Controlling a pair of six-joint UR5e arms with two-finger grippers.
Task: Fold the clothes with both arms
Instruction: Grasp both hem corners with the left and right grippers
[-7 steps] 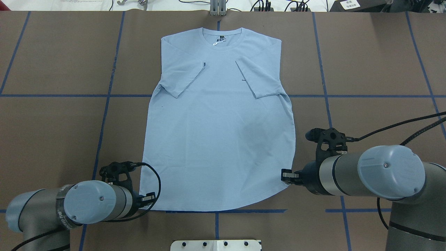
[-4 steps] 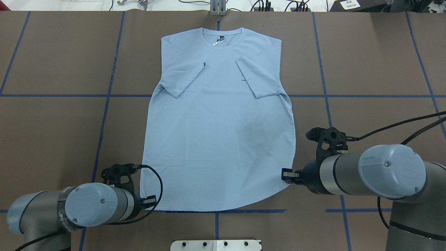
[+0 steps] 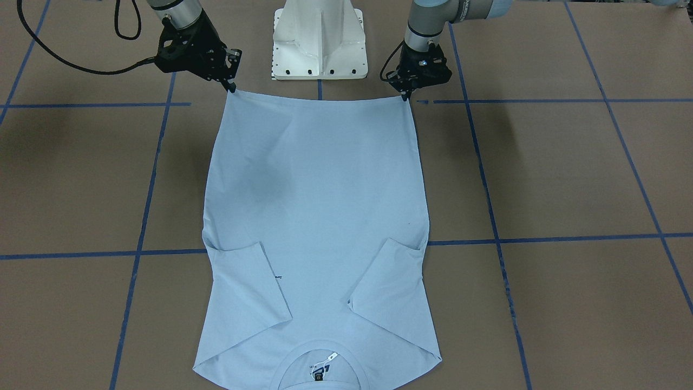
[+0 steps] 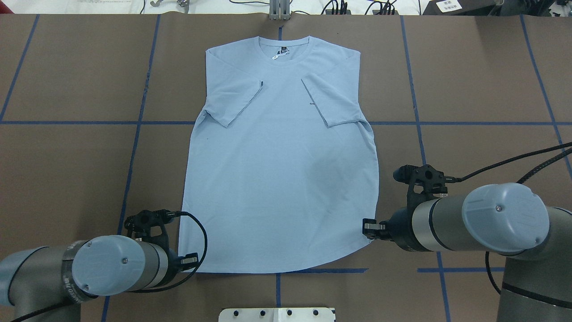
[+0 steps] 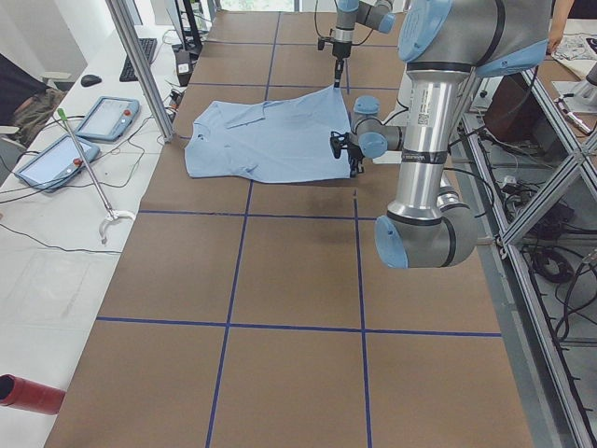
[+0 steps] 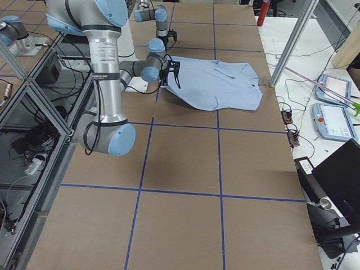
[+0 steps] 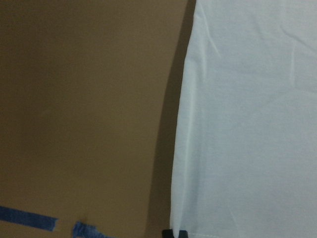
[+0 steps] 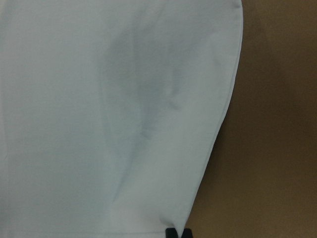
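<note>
One shirt (image 4: 281, 170) is lying flat mid-counter (image 4: 469, 80), both sleeves (image 4: 234, 100) already folded inward. The left claw (image 4: 193, 258) is pinching its seven-o'clock hem corner and the right claw (image 4: 367, 226) its five-o'clock corner. The body folds, I judge, are remaining.

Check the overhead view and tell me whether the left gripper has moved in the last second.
Yes, slightly. The left gripper, at the hem corner of the T-shirt, has drawn back toward the robot, closer to the blue tape line.
</note>
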